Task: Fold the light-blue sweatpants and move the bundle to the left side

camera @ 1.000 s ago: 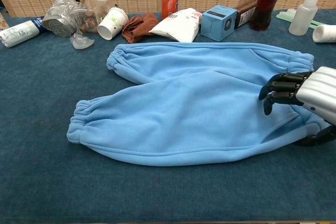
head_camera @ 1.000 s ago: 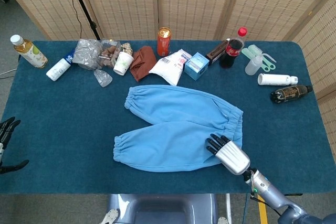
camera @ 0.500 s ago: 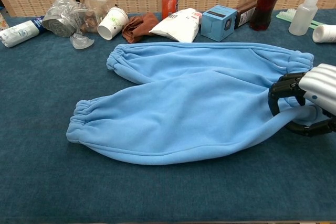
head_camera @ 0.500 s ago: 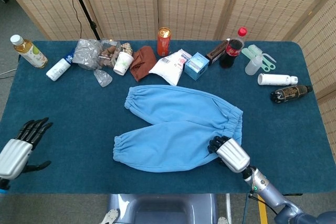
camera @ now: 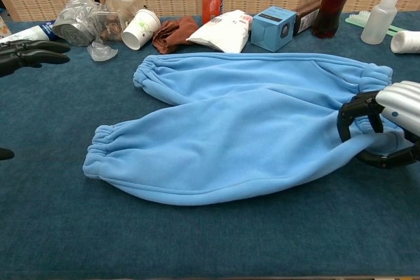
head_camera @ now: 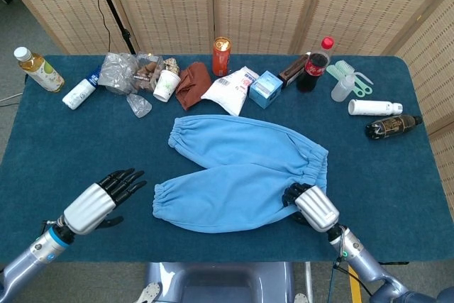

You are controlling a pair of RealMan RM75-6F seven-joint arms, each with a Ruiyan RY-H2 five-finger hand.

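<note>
Lower right of the head view: right hand (head_camera: 311, 205) at the waistband corner of the light-blue sweatpants (head_camera: 241, 172), fingers (camera: 354, 113) curled over the fabric edge and thumb beneath it, pinching the cloth. Lower left: left hand (head_camera: 99, 199) above bare table (head_camera: 64, 147), fingers spread and holding nothing, just left of the near leg cuff and not touching it. Centre: sweatpants lie flat and unfolded, both legs pointing toward frame left, waistband at right. Far edge, upper frame, left to right: tea bottle (head_camera: 38, 69), crumpled plastic bag (head_camera: 119, 70), paper cup (head_camera: 166, 84), brown cloth (head_camera: 193, 83), orange can (head_camera: 221, 56), white pouch (head_camera: 230, 90), blue box (head_camera: 266, 88), cola bottle (head_camera: 315, 63).
</note>
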